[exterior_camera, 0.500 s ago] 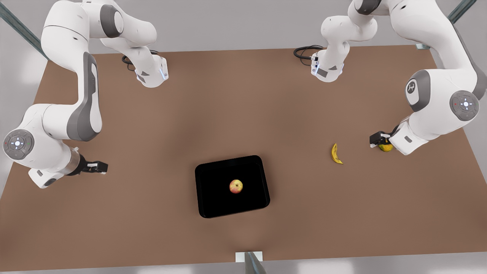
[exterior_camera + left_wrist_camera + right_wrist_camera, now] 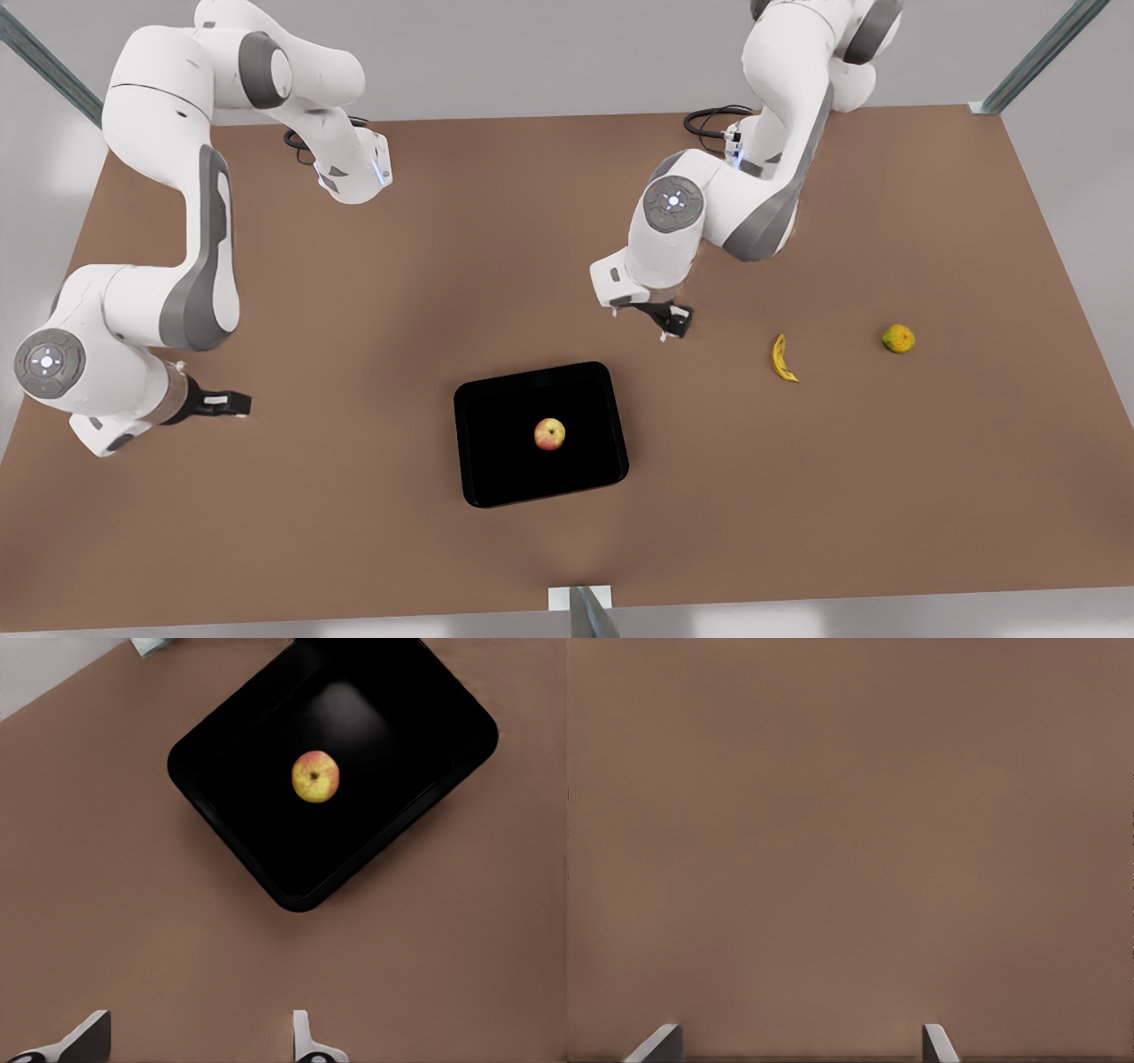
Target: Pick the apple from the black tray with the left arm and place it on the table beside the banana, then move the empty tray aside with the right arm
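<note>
We see the apple sitting alone near the middle of the black tray, which lies flat on the brown desk toward the near edge in the front view. In the left wrist view the apple rests stem-up on the glossy tray, with the desk around it.

The left gripper hangs over bare desk just beyond the tray's far corner on the front view's right, clear of the apple, its fingers spread apart and holding nothing. The left wrist view shows its two fingertips well separated above the brown surface.

The right gripper waits high over the desk at the front view's left, well apart from the tray. Its fingertips stand wide apart over plain desk, empty.

The banana lies on the desk to the front view's right of the tray, and a yellow-green round fruit sits farther right, apart from it. We also note black cables at the far edge and grey corner posts.
</note>
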Tool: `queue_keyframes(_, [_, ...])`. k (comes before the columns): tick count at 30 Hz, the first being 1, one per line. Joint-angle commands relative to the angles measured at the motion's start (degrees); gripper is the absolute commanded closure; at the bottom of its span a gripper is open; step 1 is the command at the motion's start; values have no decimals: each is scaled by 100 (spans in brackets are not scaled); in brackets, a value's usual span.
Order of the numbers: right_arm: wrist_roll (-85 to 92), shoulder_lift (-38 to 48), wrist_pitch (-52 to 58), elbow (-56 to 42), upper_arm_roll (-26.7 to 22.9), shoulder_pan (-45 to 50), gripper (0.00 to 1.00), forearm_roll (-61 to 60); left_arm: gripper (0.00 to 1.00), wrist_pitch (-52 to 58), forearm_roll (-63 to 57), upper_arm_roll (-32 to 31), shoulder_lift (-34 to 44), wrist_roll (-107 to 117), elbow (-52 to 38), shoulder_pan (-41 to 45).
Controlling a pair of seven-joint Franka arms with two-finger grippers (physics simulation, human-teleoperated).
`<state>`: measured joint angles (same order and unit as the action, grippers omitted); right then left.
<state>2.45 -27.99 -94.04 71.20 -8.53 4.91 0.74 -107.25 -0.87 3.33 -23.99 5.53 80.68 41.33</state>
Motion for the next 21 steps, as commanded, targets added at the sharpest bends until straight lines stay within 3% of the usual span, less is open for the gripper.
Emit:
queue_keyframes(1, [19, 31, 316, -10, 0, 1, 0, -13, 0, -1096, -159, 9, -298, 4078, -17, 401])
queue_keyframes(3, [19, 22, 307, -10, 36, 1, 0, -4, 0, -1498, -141, 35, -815, 4658, -314, 437])
queue_keyframes(4, [19, 22, 307, -10, 35, 1, 0, -4, 0, -1580, -141, 123, -1825, 5631, -1639, 428])
queue_keyframes(5, [19, 22, 307, -10, 35, 1, 0, -4, 0, -1623, -141, 159, -2065, 5889, -1968, 420])
queue_keyframes(11, [19, 31, 307, -10, 35, 1, 0, -4, 0, -2019, -141, 167, -2662, 6154, -2030, 296])
queue_keyframes(14, [19, 22, 307, -10, 35, 1, 0, -4, 0, -1967, -194, 168, -3234, 5557, -2627, 297])
queue_keyframes(21, [19, 22, 307, -10, 0, 1, 0, -4, 0, -2186, -203, 211, -3779, 5266, -3093, 305])
